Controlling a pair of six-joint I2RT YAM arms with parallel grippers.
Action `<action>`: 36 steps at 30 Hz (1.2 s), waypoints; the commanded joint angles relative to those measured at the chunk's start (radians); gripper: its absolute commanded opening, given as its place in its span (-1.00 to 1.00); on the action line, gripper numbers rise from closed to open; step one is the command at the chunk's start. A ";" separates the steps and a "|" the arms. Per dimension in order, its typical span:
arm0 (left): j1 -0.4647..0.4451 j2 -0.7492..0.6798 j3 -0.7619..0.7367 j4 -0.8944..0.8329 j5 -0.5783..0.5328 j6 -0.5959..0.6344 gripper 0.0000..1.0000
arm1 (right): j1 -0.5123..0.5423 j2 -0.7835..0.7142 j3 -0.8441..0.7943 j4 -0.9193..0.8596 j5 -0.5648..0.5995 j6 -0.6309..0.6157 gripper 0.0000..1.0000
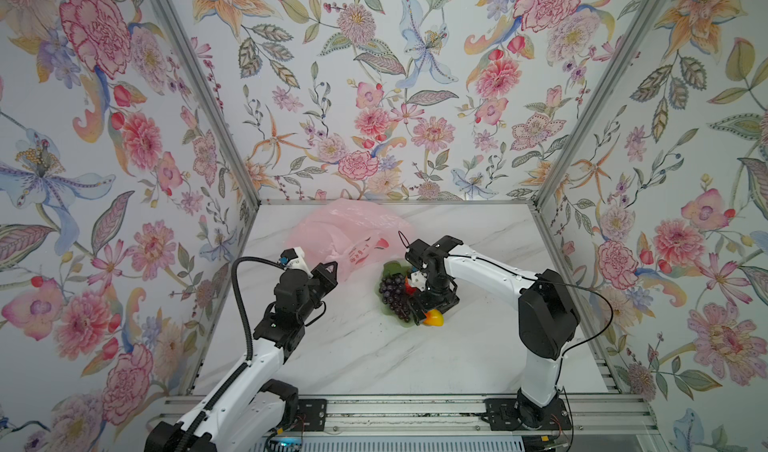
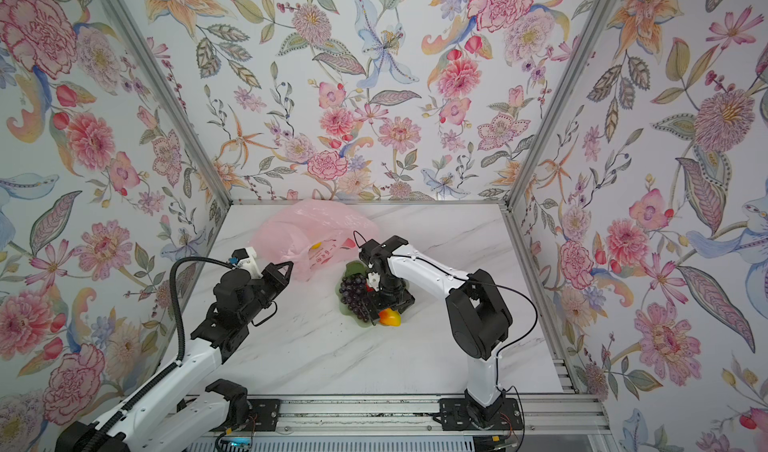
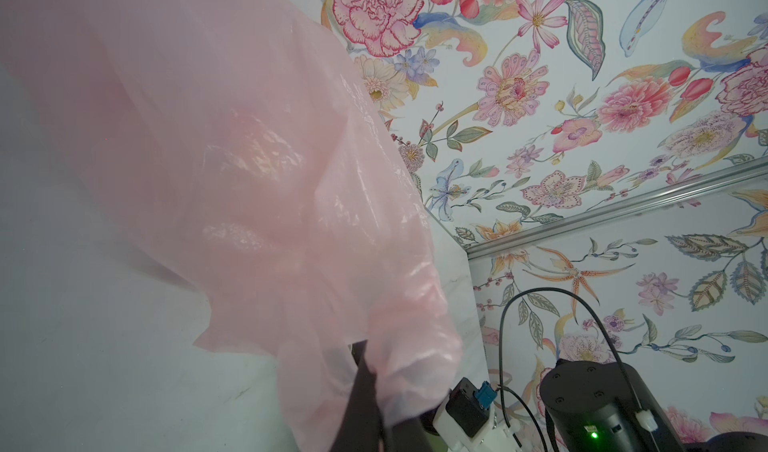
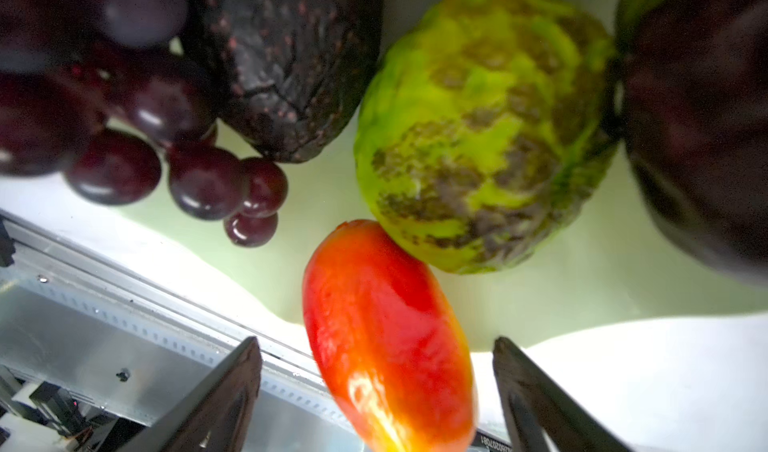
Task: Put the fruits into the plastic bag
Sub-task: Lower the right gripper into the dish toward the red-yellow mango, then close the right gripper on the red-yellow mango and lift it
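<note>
Floral wallpaper (image 1: 415, 96) lines three sides of a booth around a white marbled worktop (image 1: 374, 354). A crumpled pink plastic bag (image 1: 332, 229) lies near the worktop's back edge, left of the middle. A pale green dish (image 4: 582, 296) of toy fruit sits near the worktop's centre, just beside the bag.

The left arm stretches from the front left corner toward the back, its wrist raised. The left gripper (image 1: 332, 270) is pinched tight on a gathered edge of the bag, lifting it off the surface. In the left wrist view the film bunches around a dark finger (image 3: 363, 391).

The right arm rises from the front right, elbow high, with the wrist bent so the right gripper (image 4: 376, 341) points down over the dish. Its jaws are spread, one on each side of a red-and-yellow mango (image 4: 386, 337) and touching neither side. The mango lies across the dish rim nearest the front edge.

Also in the dish are a dark purple grape bunch (image 4: 166, 146), a bumpy green fruit (image 4: 482, 129) and a dark brown fruit (image 4: 291, 54).

The step in hand appears to be picking up the mango. The next move probably calls for lowering a little, closing on the glossy fruit, and carrying it to the bag mouth held by the left gripper.
</note>
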State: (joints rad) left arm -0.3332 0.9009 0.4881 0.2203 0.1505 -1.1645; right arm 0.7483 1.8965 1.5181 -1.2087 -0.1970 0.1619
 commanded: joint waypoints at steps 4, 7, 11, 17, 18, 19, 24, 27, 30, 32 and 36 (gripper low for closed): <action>-0.004 -0.015 -0.005 -0.009 0.005 0.003 -1.00 | -0.012 0.013 0.013 -0.006 -0.025 -0.125 0.75; -0.004 -0.019 -0.009 -0.012 0.003 0.002 -1.00 | -0.029 0.019 0.026 -0.008 -0.007 -0.125 0.73; -0.004 -0.021 -0.008 -0.012 0.002 0.002 -1.00 | -0.032 0.031 0.053 -0.008 0.019 -0.120 0.66; -0.004 -0.017 -0.006 -0.013 -0.002 0.002 -1.00 | -0.030 0.058 0.089 -0.008 0.012 -0.116 0.58; -0.004 -0.016 -0.005 -0.012 -0.002 0.002 -1.00 | -0.031 0.062 0.092 -0.007 0.008 -0.116 0.57; -0.005 -0.016 -0.005 -0.012 -0.002 0.002 -1.00 | -0.030 0.066 0.094 -0.008 -0.002 -0.118 0.54; -0.003 -0.017 -0.010 -0.011 -0.006 0.000 -1.00 | -0.026 0.084 0.096 -0.007 -0.016 -0.119 0.40; -0.003 -0.018 -0.011 -0.011 -0.009 0.000 -1.00 | -0.026 0.088 0.097 -0.007 -0.019 -0.121 0.28; -0.002 -0.013 -0.011 -0.007 -0.008 -0.001 -1.00 | -0.027 0.086 0.100 -0.007 -0.019 -0.121 0.12; -0.001 -0.009 -0.009 -0.006 -0.008 0.000 -1.00 | -0.028 0.082 0.103 -0.007 -0.022 -0.119 0.05; -0.002 0.000 -0.002 -0.001 -0.005 0.000 -1.00 | -0.035 0.067 0.120 -0.011 -0.022 -0.111 -0.02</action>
State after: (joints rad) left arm -0.3332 0.8955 0.4881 0.2173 0.1497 -1.1645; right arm 0.7181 1.9663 1.6043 -1.2079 -0.2142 0.0486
